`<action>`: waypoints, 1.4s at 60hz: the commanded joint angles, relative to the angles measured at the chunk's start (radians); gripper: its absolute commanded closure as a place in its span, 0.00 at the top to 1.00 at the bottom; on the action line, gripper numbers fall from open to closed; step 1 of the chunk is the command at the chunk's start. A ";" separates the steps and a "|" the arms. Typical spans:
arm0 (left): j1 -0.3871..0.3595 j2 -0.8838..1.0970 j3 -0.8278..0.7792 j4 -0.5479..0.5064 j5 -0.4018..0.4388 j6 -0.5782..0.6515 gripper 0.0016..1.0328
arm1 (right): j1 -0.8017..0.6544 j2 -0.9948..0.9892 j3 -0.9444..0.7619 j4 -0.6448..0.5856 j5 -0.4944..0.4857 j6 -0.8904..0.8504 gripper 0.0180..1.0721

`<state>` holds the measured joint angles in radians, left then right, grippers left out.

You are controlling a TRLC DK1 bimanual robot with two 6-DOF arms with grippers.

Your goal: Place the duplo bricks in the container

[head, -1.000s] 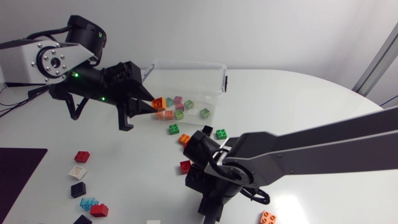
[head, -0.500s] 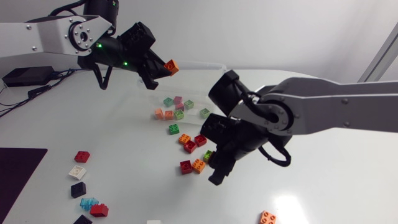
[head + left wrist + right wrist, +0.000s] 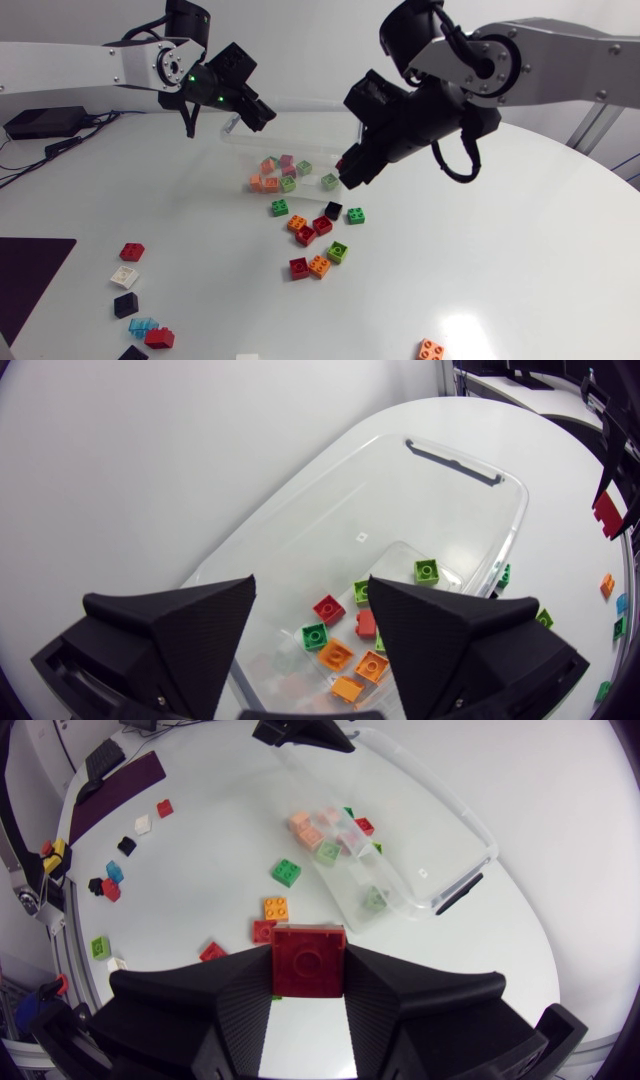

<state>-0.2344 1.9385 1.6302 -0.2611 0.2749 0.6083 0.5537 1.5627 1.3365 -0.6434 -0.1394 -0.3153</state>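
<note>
Since your left hand point(image 3: 310, 595) hangs open over the clear plastic container point(image 3: 470, 510) (load just released), your right hand point(image 3: 309, 972), clenching a square red duplo brick point(image 3: 308, 955), has risen to follow.

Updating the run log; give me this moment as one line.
left gripper: open above container | right gripper: shut on red brick, near container | bricks: some in container, others loose on table

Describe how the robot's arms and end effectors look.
The left arm and right arm have silver-grey links and black joints. The left end effector and right end effector are matte black with broad wedge-shaped fingers. Green lights dot the left wrist; a black cable loops at the right.
</note>
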 commanded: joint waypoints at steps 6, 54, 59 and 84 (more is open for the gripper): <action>0.014 -0.023 0.000 0.016 -0.017 -0.051 0.95 | -0.021 0.074 0.081 0.044 -0.023 0.010 0.30; -0.054 -0.486 -0.638 0.094 0.014 0.042 0.95 | -0.130 0.344 0.372 0.269 -0.088 0.050 0.30; -0.077 -0.492 -0.678 0.083 0.015 0.070 0.95 | -0.130 0.364 0.398 0.306 -0.094 0.051 0.30; -0.204 -0.451 -0.803 0.065 0.014 0.119 0.93 | -0.138 0.470 0.572 0.317 -0.080 0.087 0.90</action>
<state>-0.4244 1.4635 0.8509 -0.1925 0.2825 0.7086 0.4278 2.0293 1.8999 -0.3302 -0.2218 -0.2577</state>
